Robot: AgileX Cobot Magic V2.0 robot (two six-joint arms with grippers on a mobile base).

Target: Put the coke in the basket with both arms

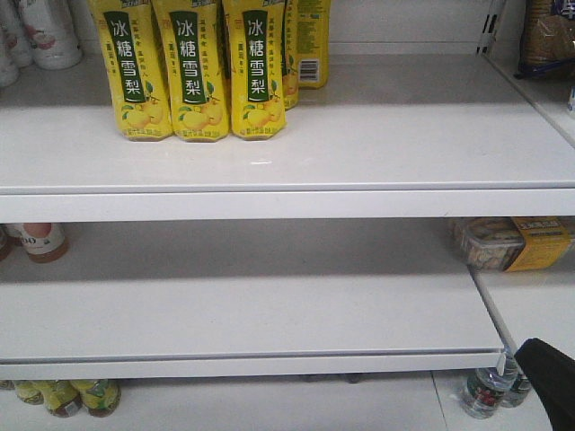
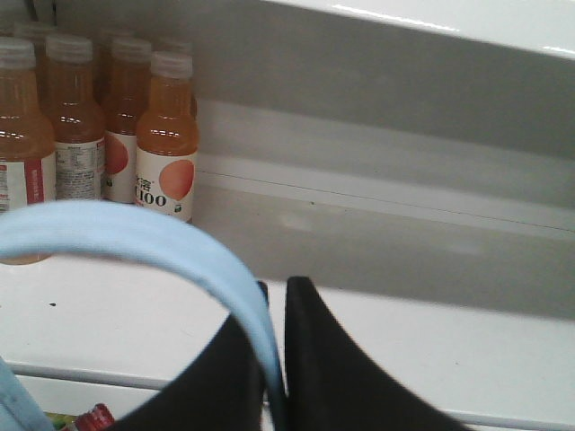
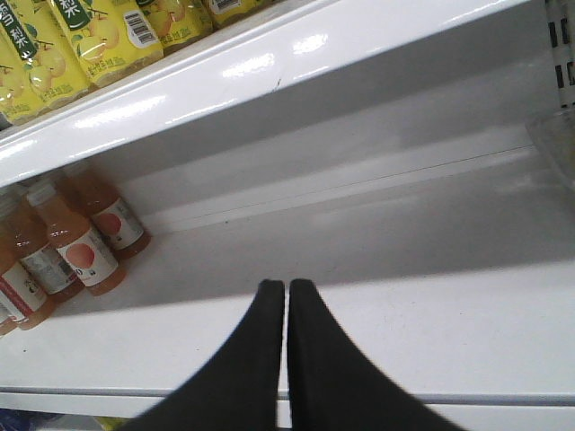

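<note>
In the front view, yellow pear-drink bottles [image 1: 193,67] are standing at 11 o'clock on the top shelf [image 1: 359,144]. In the left wrist view, the left gripper [image 2: 274,346] is pinching the basket handle [image 2: 135,238], with a red-capped bottle [image 2: 90,418], possibly the coke, peeking at 7 o'clock. In the right wrist view, the right gripper [image 3: 287,292] is hanging over the middle shelf [image 3: 431,314], jaws pressed together on nothing, orange-drink bottles [image 3: 76,242] at 9 o'clock.

White glossy store shelves [image 1: 269,153], softly lit

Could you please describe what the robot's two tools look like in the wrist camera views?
Both look alike. The left tool and the right tool each have two flat, matte black fingers, broad at the base and curving to narrow rounded tips. No cables, markings or logos show on them.
</note>
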